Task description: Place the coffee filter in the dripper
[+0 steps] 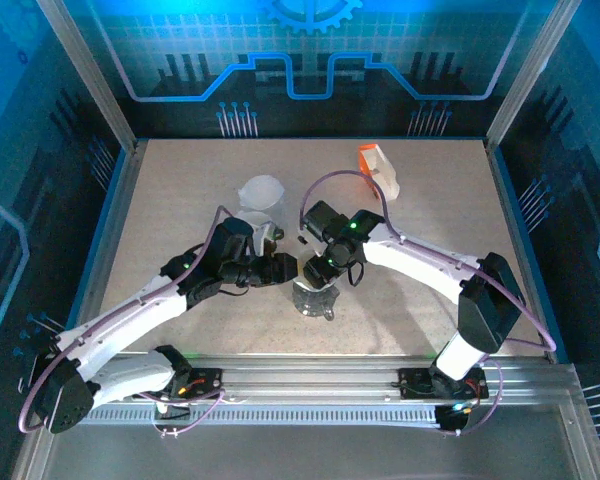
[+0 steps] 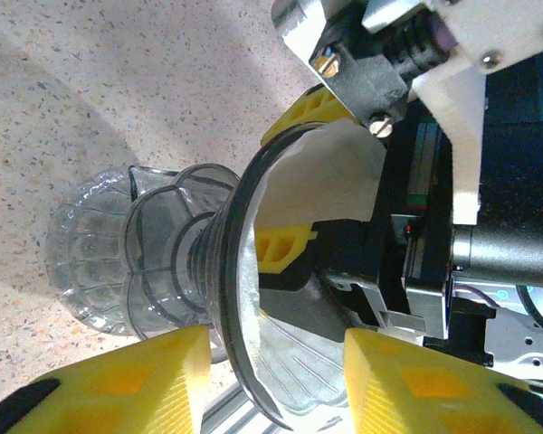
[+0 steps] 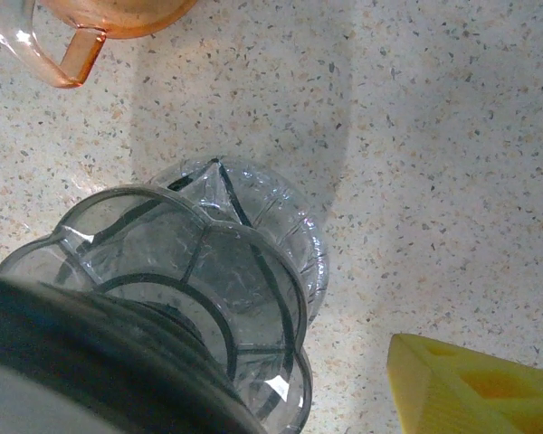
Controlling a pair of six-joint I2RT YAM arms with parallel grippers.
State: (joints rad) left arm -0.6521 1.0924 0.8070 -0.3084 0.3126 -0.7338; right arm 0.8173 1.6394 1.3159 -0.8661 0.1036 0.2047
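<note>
The clear glass dripper (image 1: pixel 315 300) stands at the table's middle, with both grippers meeting over it. In the left wrist view its ribbed body (image 2: pixel 163 262) and dark rim fill the centre, and the white coffee filter (image 2: pixel 335 176) lies inside the cone. My right gripper (image 2: pixel 299 181) is open, one yellow finger inside the cone and the other beyond the rim, the filter between them. My left gripper (image 2: pixel 276 380) straddles the rim with its jaws apart, and a thin gap shows at the left finger. In the right wrist view the dripper (image 3: pixel 199 271) sits beside one yellow finger (image 3: pixel 471 389).
A white translucent cup (image 1: pixel 262 192) stands behind the grippers. An orange clear cup with a handle (image 1: pixel 377 165) is at the left, its handle (image 3: pixel 45 54) near the dripper. A metal rail (image 1: pixel 310 380) runs along the near edge.
</note>
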